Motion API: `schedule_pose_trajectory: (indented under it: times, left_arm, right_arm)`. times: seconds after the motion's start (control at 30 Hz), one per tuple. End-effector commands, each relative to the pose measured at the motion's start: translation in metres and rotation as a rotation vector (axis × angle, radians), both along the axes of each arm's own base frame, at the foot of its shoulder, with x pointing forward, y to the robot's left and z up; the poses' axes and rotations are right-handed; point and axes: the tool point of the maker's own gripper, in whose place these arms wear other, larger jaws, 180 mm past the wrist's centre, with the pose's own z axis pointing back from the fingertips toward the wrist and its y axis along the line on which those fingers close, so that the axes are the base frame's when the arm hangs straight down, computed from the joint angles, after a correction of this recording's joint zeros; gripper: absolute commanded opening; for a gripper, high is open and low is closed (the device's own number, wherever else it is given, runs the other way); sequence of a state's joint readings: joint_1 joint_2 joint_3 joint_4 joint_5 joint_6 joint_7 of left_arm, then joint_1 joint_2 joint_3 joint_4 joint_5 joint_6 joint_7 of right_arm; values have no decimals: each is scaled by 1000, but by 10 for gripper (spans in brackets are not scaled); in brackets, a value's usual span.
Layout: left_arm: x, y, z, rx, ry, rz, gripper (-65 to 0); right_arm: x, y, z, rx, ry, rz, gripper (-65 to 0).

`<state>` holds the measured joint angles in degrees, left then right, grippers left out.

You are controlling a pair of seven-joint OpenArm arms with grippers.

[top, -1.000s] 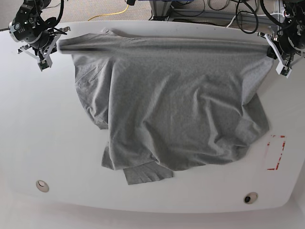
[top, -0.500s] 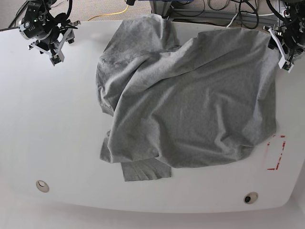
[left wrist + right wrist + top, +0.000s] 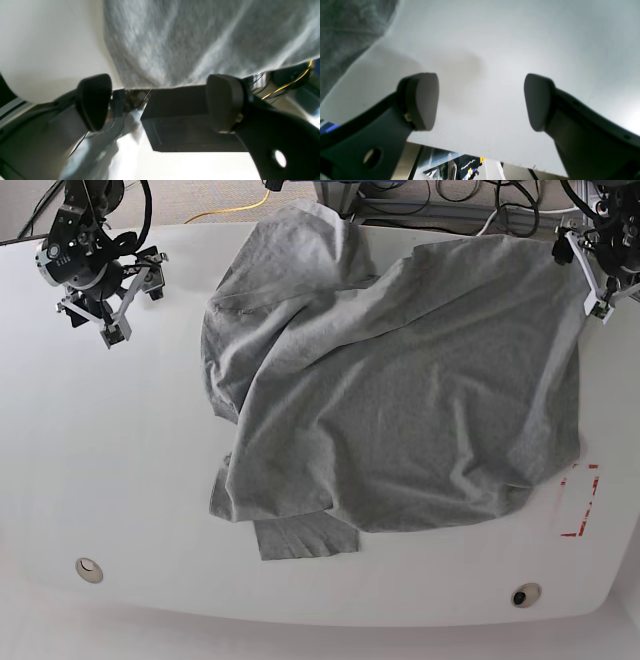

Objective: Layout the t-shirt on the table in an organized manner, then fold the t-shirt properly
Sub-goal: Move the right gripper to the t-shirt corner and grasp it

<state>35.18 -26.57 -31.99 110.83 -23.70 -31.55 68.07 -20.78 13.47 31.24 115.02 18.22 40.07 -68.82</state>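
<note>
A heather-grey, soft knitted cotton t-shirt [image 3: 400, 400] is seen, matt and finely flecked, creased into ridges and folds. The large white tabletop [image 3: 120, 470] is shown as smooth and hard, with a faint satin sheen. Two small round grommets are set in it, one pale [image 3: 88, 569] and one dark [image 3: 525, 594]. A red tape rectangle [image 3: 580, 500] looks worn and patchy. The black gripper pads [image 3: 422, 100] appear matt, smooth plastic or rubber.

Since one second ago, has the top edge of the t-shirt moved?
Yes. The t-shirt edge that was stretched straight between the tools has dropped and bunched; its end near the right tool has shifted toward the red tape rectangle side.
</note>
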Motion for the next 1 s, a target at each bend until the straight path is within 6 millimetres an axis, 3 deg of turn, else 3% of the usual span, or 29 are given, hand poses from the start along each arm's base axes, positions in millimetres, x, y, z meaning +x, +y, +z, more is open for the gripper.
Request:
schedule_pose_trajectory:
  times: [0.0,0.1,0.3,0.57,0.97]
  left_arm:
    - [4,13,9,64,-11,-5,-42]
    - [10,24,17,101,-36,14,-29]
    - [46,35,41,121,-166,53,-31]
    - [93,52,85,145,-364,117,-31]
    - [133,68,139,156,-576,180,-31]
  right_arm:
    - [20,-4,15,-15,-69,6,-140]
    - [42,-2,27,-7,-131,6,-140]
    - [80,11,37,66,-218,-23,-140]
    - [117,33,36,195,-265,-57,-140]
    - [129,57,0,324,-177,-70,-140]
